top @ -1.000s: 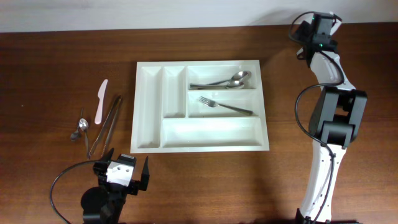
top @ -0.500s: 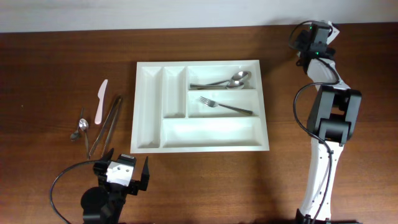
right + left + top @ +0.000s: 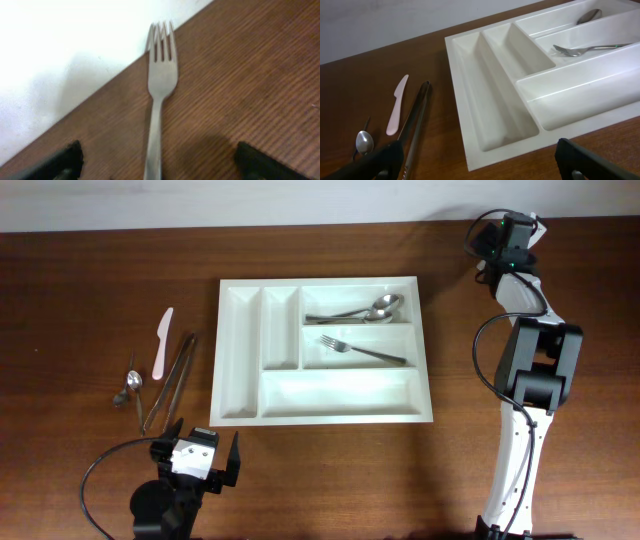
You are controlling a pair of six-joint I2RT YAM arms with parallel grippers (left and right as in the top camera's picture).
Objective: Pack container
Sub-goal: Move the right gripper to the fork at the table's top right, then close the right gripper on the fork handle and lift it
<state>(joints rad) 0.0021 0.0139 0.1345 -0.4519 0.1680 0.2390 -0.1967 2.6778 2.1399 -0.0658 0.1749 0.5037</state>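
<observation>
A white cutlery tray [image 3: 236, 350] lies mid-table and holds two spoons [image 3: 372, 309] and a fork [image 3: 362, 351] in its right compartments. A pale pink plastic knife [image 3: 161, 343], metal tongs [image 3: 171, 380] and a small spoon [image 3: 131, 383] lie on the table left of it. My left gripper [image 3: 196, 461] is open and empty near the front edge, facing the tray [image 3: 470, 105]. My right gripper [image 3: 508, 236] is open at the far right back edge. A second fork [image 3: 160, 85] lies flat between its fingertips [image 3: 156, 167], tines toward the wall.
The left wrist view shows the knife [image 3: 397, 105], tongs [image 3: 416, 122] and small spoon [image 3: 364, 142] left of the tray. The white wall borders the table's back edge just beyond the second fork. My right arm's links stretch along the table's right side [image 3: 530, 370].
My right gripper has shifted slightly at the back right corner. The left arm and the cutlery have not moved.
</observation>
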